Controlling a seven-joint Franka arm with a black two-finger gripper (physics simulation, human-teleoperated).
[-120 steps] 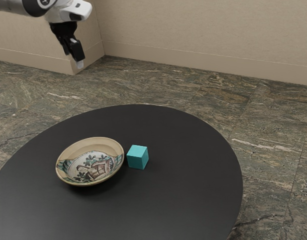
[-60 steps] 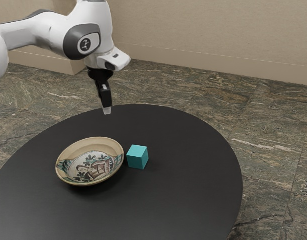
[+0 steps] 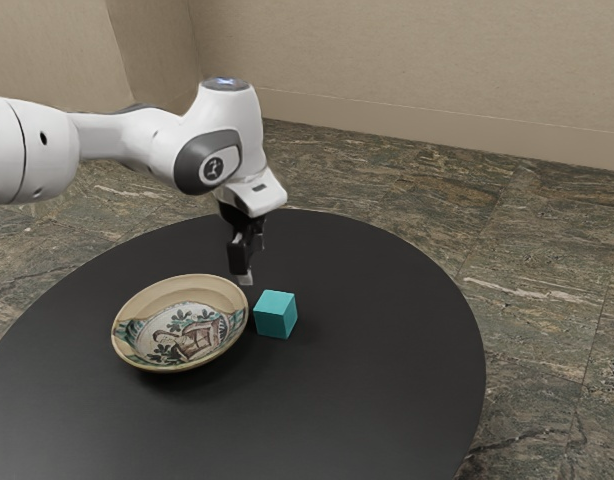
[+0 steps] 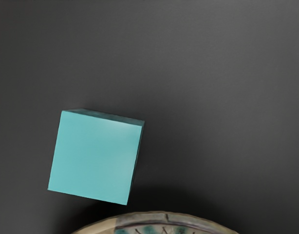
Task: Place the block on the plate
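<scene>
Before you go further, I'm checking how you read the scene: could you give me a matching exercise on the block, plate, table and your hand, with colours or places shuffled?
1. block
2. plate
3. table
4. hand

A. raised above the tabletop
B. turquoise all over
C. black, underneath the dish
D. pale rim, pictures inside

Pairs: 1-B, 2-D, 3-C, 4-A

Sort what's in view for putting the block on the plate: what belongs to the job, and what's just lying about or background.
Job:
turquoise cube-shaped block
round cream plate with a painted pattern
black two-finger gripper

Background:
round black table
greenish-brown stone floor
plain beige wall
</scene>
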